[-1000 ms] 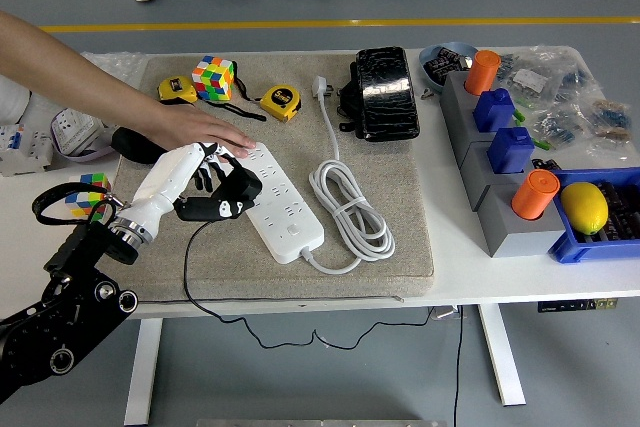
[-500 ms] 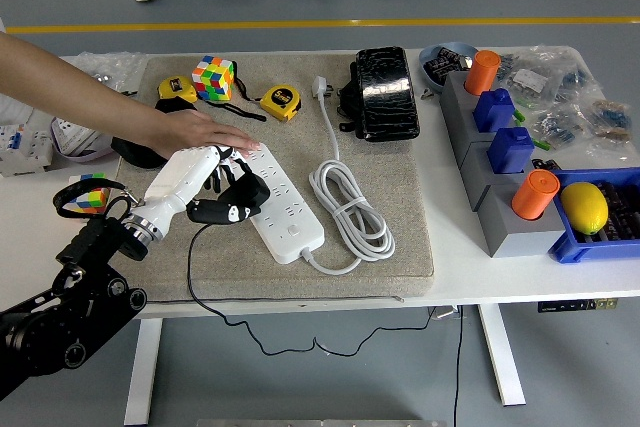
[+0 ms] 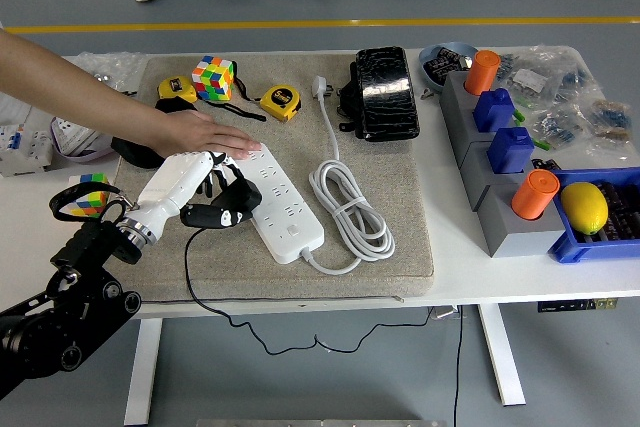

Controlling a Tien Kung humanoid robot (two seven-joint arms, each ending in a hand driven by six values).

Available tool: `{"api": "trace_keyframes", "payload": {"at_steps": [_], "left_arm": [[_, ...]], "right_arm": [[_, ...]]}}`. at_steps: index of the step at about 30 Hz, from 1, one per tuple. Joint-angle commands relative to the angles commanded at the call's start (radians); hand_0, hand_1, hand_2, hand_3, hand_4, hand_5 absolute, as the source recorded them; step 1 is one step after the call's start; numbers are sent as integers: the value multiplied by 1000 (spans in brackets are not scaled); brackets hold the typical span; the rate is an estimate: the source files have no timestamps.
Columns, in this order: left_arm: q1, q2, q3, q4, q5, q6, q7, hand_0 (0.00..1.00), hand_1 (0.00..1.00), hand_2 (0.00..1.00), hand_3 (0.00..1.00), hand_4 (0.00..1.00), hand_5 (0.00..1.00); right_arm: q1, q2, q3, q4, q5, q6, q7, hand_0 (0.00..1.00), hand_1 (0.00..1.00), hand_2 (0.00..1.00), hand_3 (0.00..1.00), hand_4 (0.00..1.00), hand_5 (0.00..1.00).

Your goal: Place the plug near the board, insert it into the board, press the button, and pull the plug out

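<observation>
A white power strip (image 3: 279, 209) lies slantwise on the grey mat (image 3: 400, 187). My left hand (image 3: 205, 187), white with dark fingers, is shut on a black plug adapter (image 3: 222, 213) at the strip's left edge; the adapter's black cord (image 3: 190, 277) trails off the table's front. A person's hand (image 3: 215, 137) presses flat on the strip's far end, just above my hand. The strip's own white cable (image 3: 350, 209) is coiled to its right, ending in a white plug (image 3: 320, 86). My right hand is out of view.
A Rubik's cube (image 3: 213, 77), two yellow tape measures (image 3: 280, 102) and a black case (image 3: 383, 92) sit at the mat's back. Grey blocks with orange and blue caps (image 3: 500, 137) and a blue bin holding a lemon (image 3: 584, 207) stand on the right. Another cube (image 3: 88, 192) is by my left arm.
My left hand with the black adapter has moved slightly lower at the strip's edge. The person's hand stays pressed on the strip's far end.
</observation>
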Motion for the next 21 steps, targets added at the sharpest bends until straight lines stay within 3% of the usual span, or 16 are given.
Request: {"api": "trace_keyframes", "payload": {"at_steps": [10, 11, 16, 17, 21], "left_arm": [[6, 2, 1, -2, -3, -8, 1, 226, 274, 346, 520, 761, 76], [6, 2, 0, -2, -1, -10, 5, 253, 381, 477, 538, 970, 174], [5, -1, -6, -4, -5, -18, 22, 253, 381, 477, 538, 970, 174], [4, -1, -5, -4, -6, -18, 24, 317, 487, 528, 561, 998, 293], [5, -2, -9, -8, -5, -28, 31, 317, 487, 528, 561, 998, 293]], "right_arm": [[0, 0, 1, 0, -2, 0, 1, 476, 541, 536, 504, 816, 355], [0, 0, 1, 1, -2, 0, 1, 478, 541, 535, 504, 816, 354], [0, 1, 1, 0, -1, 0, 1, 478, 541, 535, 504, 816, 354], [0, 1, 1, 0, -1, 0, 1, 476, 541, 535, 504, 816, 354], [-1, 1, 1, 0, -1, 0, 0, 476, 541, 535, 504, 816, 354]]}}
